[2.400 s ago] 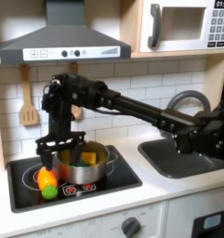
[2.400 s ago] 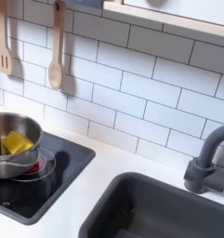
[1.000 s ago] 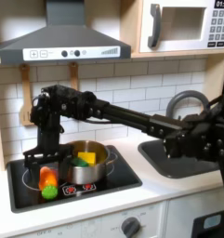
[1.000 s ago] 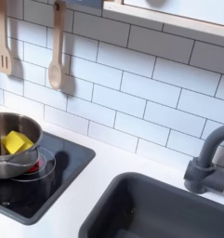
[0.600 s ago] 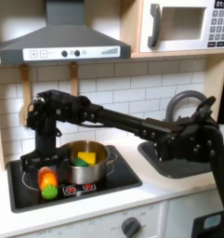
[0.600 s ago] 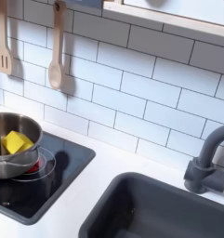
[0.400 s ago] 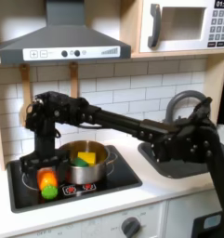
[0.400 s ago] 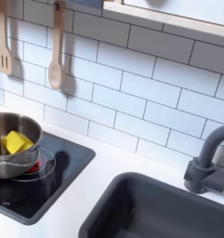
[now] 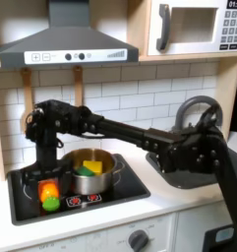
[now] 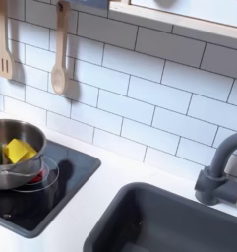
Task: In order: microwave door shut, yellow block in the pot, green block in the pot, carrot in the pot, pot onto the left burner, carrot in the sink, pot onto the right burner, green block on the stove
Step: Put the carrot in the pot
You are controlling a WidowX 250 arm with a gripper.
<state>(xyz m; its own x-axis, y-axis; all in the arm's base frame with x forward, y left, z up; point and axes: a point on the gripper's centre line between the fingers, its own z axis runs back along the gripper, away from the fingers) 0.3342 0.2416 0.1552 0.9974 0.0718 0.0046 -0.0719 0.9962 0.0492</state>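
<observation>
First exterior view: gripper (image 9: 33,165) low over stove (image 9: 130,181) over carrot (image 9: 49,193), jaws open around it. Pot (image 9: 91,175) on the first exterior view's right burner w/ yellow block (image 9: 93,165) + green block (image 9: 83,171) inside. Microwave door (image 9: 186,27) closed (handle at left).

Second exterior view: both blocks in pot, sink (image 10: 169,228) near faucet (image 10: 219,171).

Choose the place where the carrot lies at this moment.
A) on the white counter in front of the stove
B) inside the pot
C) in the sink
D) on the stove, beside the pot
D: in the first exterior view the carrot lies on the black stove, to the left of the pot, which holds the yellow block and the green block.
</observation>
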